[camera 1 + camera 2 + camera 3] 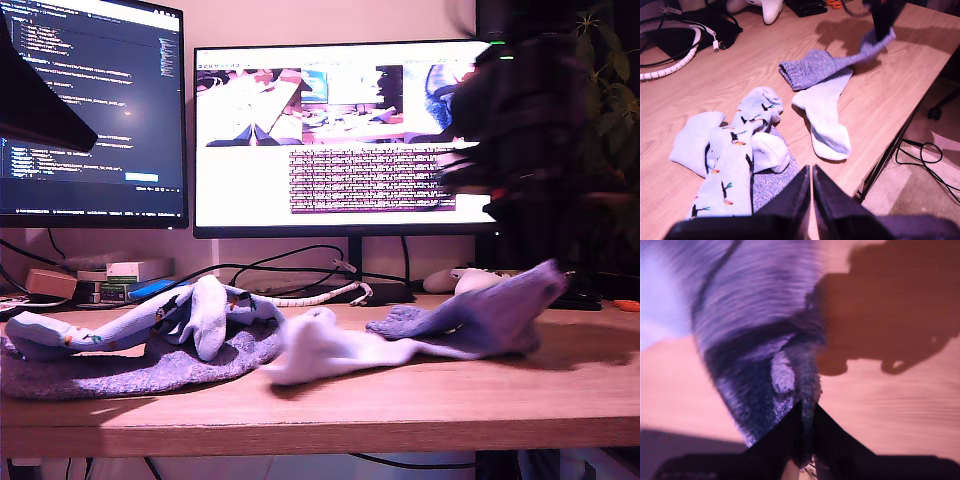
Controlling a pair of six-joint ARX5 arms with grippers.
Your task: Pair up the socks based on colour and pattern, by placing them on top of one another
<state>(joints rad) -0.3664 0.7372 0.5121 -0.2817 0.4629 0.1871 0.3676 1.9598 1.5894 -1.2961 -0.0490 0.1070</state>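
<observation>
second grey sock [150, 365] mostly hidden under patterned socks [130, 325], lifting arm [520, 120] motion-blurred

Fuzzy grey-lavender sock [820, 67], plain white sock [825, 117], light blue sock [732, 165] printed with small dark and orange figures, on a light wood desk [715, 80].

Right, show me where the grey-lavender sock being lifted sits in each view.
Exterior view: the lifted grey-lavender sock lies at the exterior view's right, one end raised under the blurred arm.
First wrist view: the same sock is on the far side of the table, pulled up at one end.
Second wrist view: it fills the picture, pinched in my second gripper.
Shared landmark: the white sock beside it.
</observation>
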